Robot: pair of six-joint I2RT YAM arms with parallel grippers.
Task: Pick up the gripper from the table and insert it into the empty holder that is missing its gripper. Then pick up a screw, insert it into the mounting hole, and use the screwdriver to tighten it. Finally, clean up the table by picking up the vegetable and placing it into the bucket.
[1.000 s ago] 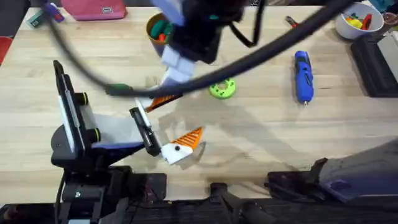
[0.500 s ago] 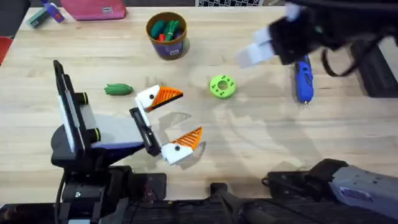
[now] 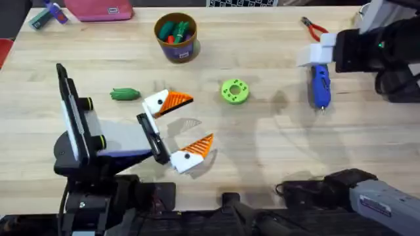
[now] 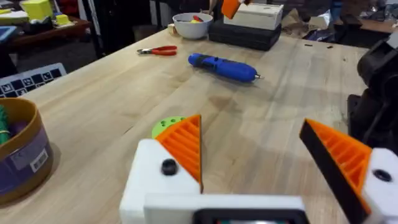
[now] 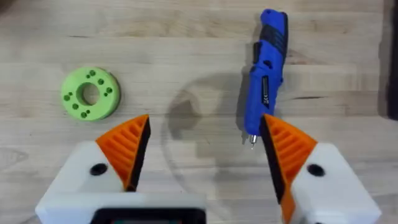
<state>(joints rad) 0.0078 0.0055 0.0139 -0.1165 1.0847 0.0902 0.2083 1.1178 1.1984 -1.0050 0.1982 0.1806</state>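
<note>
Right gripper (image 5: pixel 202 155), jaws spread, hovers over the screwdriver (image 5: pixel 267 68); should drop straight and clamp mid-barrel; left gripper (image 3: pixel 184 128) jaws spread, idle.

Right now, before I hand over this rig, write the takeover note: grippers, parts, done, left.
Left gripper: open, low over the table, an orange wedge on each finger.
Right gripper: open, empty, above the screwdriver, which lies on the table.
Vegetable: on the table, beside the left gripper. Bucket: farther back, apart from it.
Done: the right gripper has moved over to the screwdriver.
Left: probably grasping the screwdriver and tightening the screw (cannot tell whether it is tight), then the vegetable into the bucket.
</note>
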